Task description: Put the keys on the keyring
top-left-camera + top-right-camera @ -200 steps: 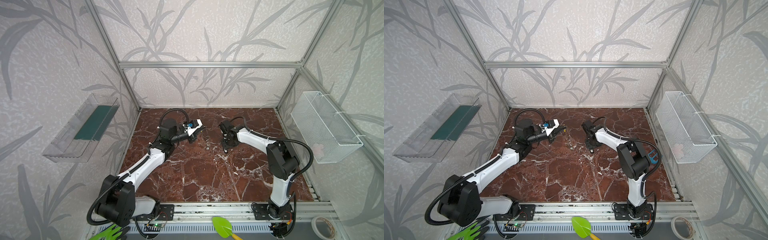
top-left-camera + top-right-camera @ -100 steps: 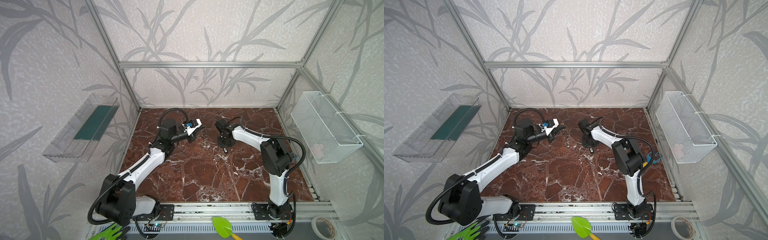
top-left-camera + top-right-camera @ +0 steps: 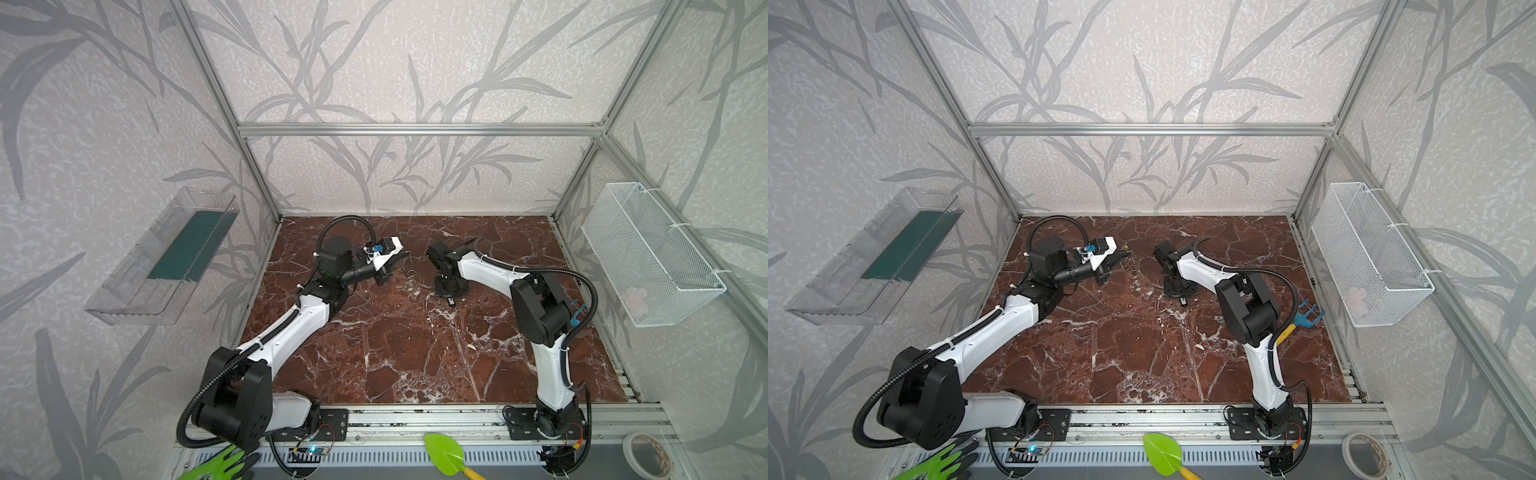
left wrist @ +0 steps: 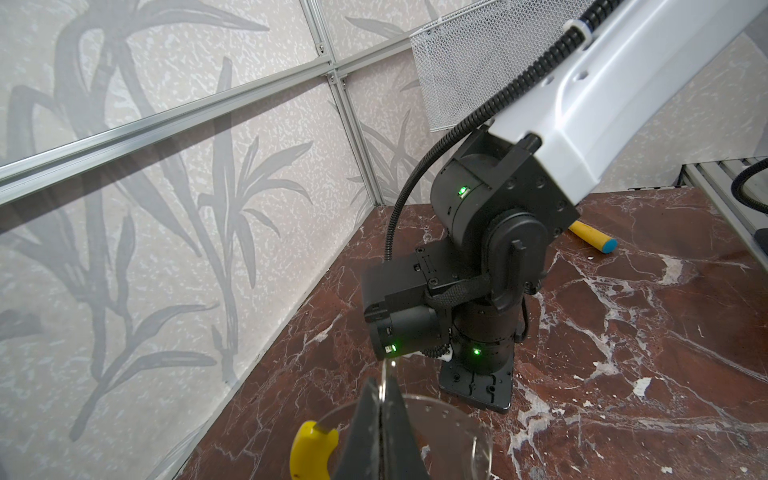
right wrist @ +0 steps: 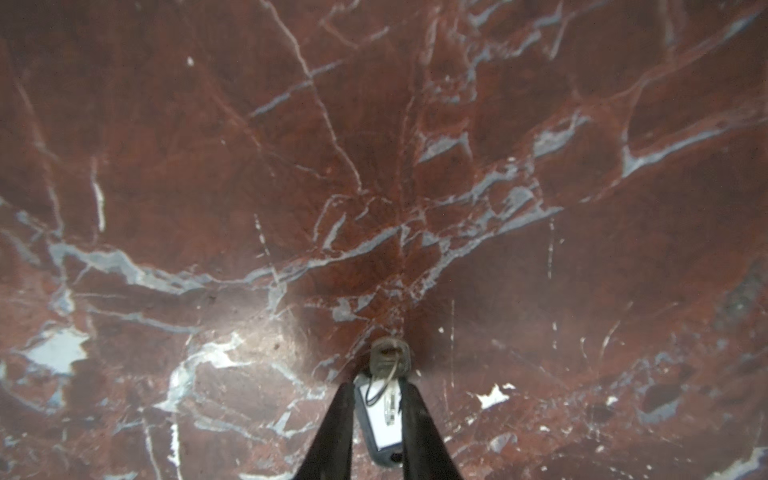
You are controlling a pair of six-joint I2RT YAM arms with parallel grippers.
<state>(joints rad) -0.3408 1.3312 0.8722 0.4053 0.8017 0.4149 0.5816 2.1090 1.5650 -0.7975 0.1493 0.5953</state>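
Around the middle of the tabletop (image 3: pixel 395 353) from front to back, about midway across, the right gripper (image 5: pixel 376 388) points straight down at the keys (image 5: pixel 388 353), which lie flat on the marble. In the right wrist view their pale tag (image 5: pixel 380 419) sits lengthwise between the two dark fingers (image 5: pixel 332 436). Its long axis runs along the gripper's own reach, and a key head pokes out just past the fingertips. The fingers stand against both long sides of the tag, but I cannot tell whether they truly pinch it.

The left gripper (image 4: pixel 382 395) is clenched on the keyring (image 4: pixel 484 444), holding the thin hoop off the tabletop with its yellow sleeve (image 4: pixel 311 449) just beside the grip. From the keys, the hoop lies toward the left arm, near but apart. The right arm is plainly the nearer one for lifting the keys across to it.
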